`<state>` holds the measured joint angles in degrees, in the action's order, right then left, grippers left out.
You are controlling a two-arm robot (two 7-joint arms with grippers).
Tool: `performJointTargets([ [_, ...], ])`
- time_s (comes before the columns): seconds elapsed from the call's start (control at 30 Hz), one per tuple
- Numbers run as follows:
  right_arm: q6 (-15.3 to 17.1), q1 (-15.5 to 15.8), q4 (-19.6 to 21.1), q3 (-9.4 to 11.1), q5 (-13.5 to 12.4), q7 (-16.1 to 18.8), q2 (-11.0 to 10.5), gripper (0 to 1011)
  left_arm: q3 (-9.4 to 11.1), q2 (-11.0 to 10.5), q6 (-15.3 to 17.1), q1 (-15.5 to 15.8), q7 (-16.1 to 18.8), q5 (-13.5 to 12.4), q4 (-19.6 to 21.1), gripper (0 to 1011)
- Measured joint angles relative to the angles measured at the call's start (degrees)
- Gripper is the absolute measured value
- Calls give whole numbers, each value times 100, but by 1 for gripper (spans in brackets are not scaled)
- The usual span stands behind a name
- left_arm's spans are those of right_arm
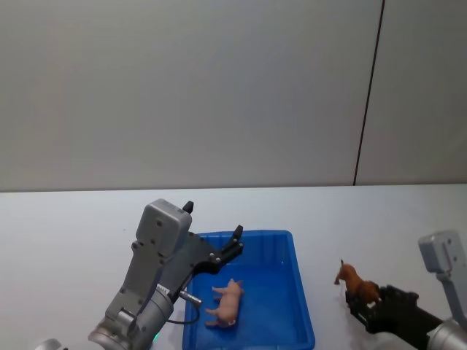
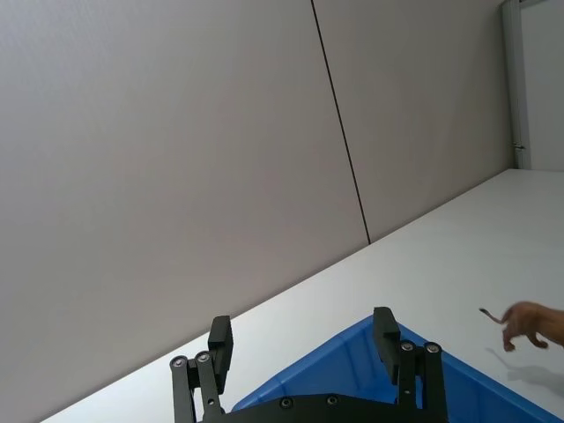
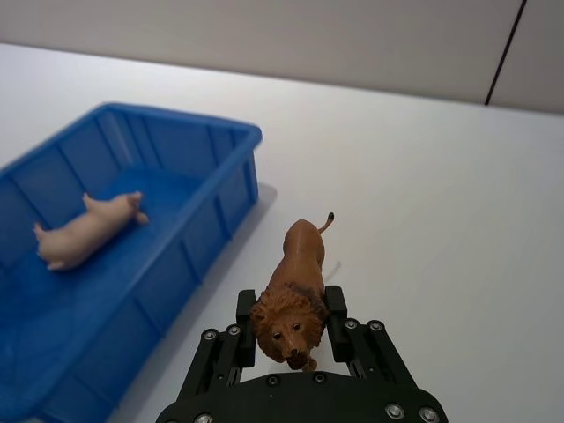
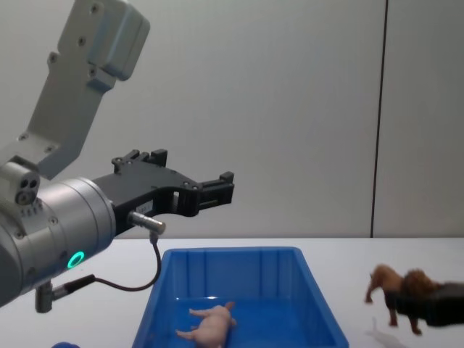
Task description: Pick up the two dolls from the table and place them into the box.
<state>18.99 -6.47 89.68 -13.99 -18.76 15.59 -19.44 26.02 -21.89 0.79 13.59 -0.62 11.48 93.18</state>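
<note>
The pale pink pig doll (image 1: 226,303) lies on its side on the floor of the blue box (image 1: 306,313). It also appears in the chest view as the pig (image 4: 210,326) and in the right wrist view as the pig (image 3: 84,233). My left gripper (image 1: 213,222) hovers open and empty above the box's far left part. The brown lion doll (image 3: 295,286) is clamped at its mane between the fingers of my right gripper (image 3: 291,304). It hangs slightly above the white table (image 1: 379,219), to the right of the box (image 3: 203,167).
A plain grey wall with a dark vertical seam (image 1: 368,95) stands behind the table. Bare white tabletop lies around the box on both sides. A small blue thing (image 4: 64,345) peeks in at the chest view's bottom left edge.
</note>
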Motion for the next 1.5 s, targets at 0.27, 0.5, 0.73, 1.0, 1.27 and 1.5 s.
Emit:
performJointTargets([
  [0.27, -182, -231, 146, -27, 92, 255, 89, 443, 0, 0, 0, 0, 0, 0, 0, 1003],
  [0.5, -187, -522, 180, -106, 116, 585, 254, 443, 0, 0, 0, 0, 0, 0, 0, 1003],
  [0.73, -14, -792, 88, -237, 160, 863, 467, 443, 0, 0, 0, 0, 0, 0, 0, 1003],
  [1.0, 177, -985, -126, -440, 257, 1048, 696, 488, 0, 0, 0, 0, 0, 0, 0, 1003],
  [1.27, 250, -1051, -288, -549, 348, 1101, 789, 734, 0, 0, 0, 0, 0, 0, 0, 1003],
  [1.5, 189, -1034, -327, -552, 384, 1087, 750, 921, 0, 0, 0, 0, 0, 0, 0, 1003],
])
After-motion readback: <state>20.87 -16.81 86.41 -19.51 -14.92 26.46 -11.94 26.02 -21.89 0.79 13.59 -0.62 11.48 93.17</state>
